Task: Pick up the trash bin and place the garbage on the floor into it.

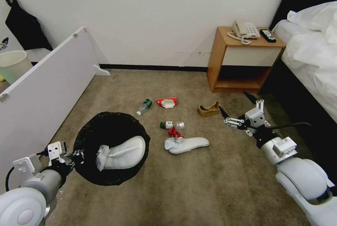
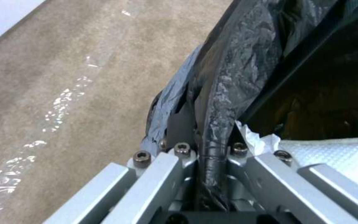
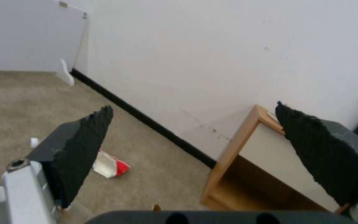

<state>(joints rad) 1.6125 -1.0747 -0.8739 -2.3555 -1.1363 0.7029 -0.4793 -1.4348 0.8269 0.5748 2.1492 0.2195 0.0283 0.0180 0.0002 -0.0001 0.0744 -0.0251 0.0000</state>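
Clamped tight, the left gripper [image 2: 212,146] has its jaws pressed together on the bag-covered rim of the trash bin [image 1: 87,141], the crinkled, glossy black plastic pinched between its metal fingers [image 2: 179,124]. Held at the robot's lower left above the floor [image 1: 217,183], a beige-brown short-pile carpet, the round bin tilts its mouth toward the camera. Inside lie a flat white slipper [image 1: 126,154] with a soft woven texture and a wad of crumpled white tissue [image 1: 102,155] against its heel end.

Over on the right, the right gripper [image 1: 234,107] hangs with its jaws spread wide and nothing between them; its fingertips [image 3: 84,143] are dark, rough-edged wedges. It hovers just beside a squat, crumpled brown paper bag [image 1: 209,109], near a wooden nightstand [image 1: 242,60].

Between the two arms the garbage is scattered on the carpet. A second white slipper [image 1: 189,144] lies flat, with a crushed red can [image 1: 173,133] touching its toe end. Just behind them a small clear bottle [image 1: 172,125] lies on its side. Farther back sit a crushed red-and-white paper container and, to its left, another clear bottle with a green label [image 1: 144,107], tipped over.
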